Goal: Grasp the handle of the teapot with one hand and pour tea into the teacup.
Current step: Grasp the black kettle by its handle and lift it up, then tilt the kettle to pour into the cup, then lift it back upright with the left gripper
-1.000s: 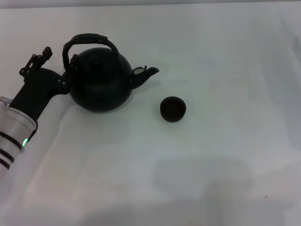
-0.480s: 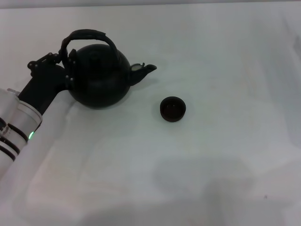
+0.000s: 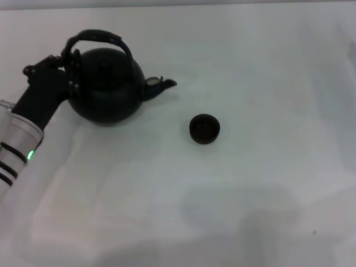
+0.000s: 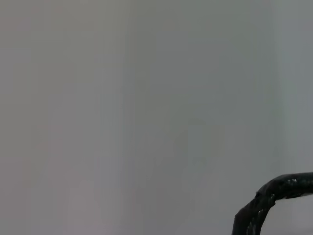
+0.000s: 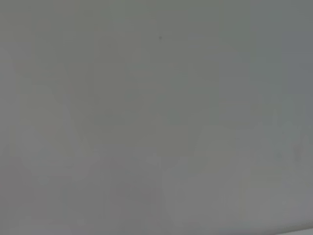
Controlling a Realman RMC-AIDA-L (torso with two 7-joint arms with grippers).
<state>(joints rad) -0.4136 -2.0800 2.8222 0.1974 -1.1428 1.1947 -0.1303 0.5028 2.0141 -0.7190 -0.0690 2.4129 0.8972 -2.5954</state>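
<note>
The matte black teapot (image 3: 105,92) is at the far left of the white table (image 3: 222,194), its short spout (image 3: 161,85) pointing right toward the teacup. Its arched handle (image 3: 97,38) loops over the lid, and a piece of it shows in the left wrist view (image 4: 276,192). My left gripper (image 3: 69,58) is at the handle's left end, closed around it where it meets the pot. The small dark teacup (image 3: 204,128) stands upright to the right of the spout, well apart from it. My right gripper is out of view.
My left arm (image 3: 22,139) reaches in from the lower left edge. White table surface stretches to the right of and in front of the teacup. The right wrist view shows only plain grey surface.
My left gripper has closed in on the handle's left end. The teapot has shifted left with it, so the spout is farther from the teacup. The teacup has not moved.
</note>
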